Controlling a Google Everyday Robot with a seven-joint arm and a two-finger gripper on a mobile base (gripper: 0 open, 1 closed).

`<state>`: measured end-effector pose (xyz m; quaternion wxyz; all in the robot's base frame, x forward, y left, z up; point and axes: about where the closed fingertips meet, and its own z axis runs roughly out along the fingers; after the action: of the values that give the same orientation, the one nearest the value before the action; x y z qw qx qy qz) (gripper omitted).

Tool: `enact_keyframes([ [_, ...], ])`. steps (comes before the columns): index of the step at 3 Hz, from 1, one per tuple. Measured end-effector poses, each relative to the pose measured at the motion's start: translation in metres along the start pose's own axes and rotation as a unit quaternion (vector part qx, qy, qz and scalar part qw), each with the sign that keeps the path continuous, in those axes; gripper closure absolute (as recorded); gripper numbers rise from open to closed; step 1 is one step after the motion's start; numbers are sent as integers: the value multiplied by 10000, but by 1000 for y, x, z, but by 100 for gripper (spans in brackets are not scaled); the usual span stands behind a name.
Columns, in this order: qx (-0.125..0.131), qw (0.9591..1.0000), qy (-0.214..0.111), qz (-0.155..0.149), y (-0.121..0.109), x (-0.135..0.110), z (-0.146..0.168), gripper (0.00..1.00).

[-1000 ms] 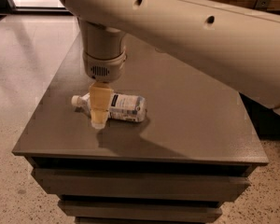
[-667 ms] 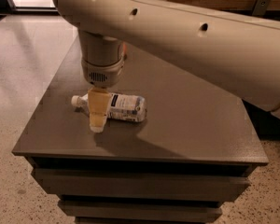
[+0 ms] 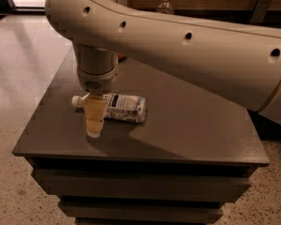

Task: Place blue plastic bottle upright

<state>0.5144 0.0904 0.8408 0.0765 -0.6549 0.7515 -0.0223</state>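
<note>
**Gripper low at the bottle's neck; bottle lying flat**

Gripper points straight down, close over the dark grey table, in front of the neck end of the blue plastic bottle. Its opening: cannot tell. Its hold: nothing held. The bottle lies on its side, front left of the tabletop, white cap leftward. The cream arm spans above. A second bottle shows far behind.

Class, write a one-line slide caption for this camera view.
End effector at the neck of the blue plastic bottle, which lies on its side on the dark table.
</note>
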Motion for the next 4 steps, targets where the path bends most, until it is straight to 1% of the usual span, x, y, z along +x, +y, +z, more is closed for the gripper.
enact_keyframes([
  [1, 2, 9999, 101, -52, 1, -4, 6, 0],
  [2, 29, 9998, 158, -75, 2, -5, 8, 18],
  [4, 20, 9998, 165, -106, 1, -7, 11, 64],
])
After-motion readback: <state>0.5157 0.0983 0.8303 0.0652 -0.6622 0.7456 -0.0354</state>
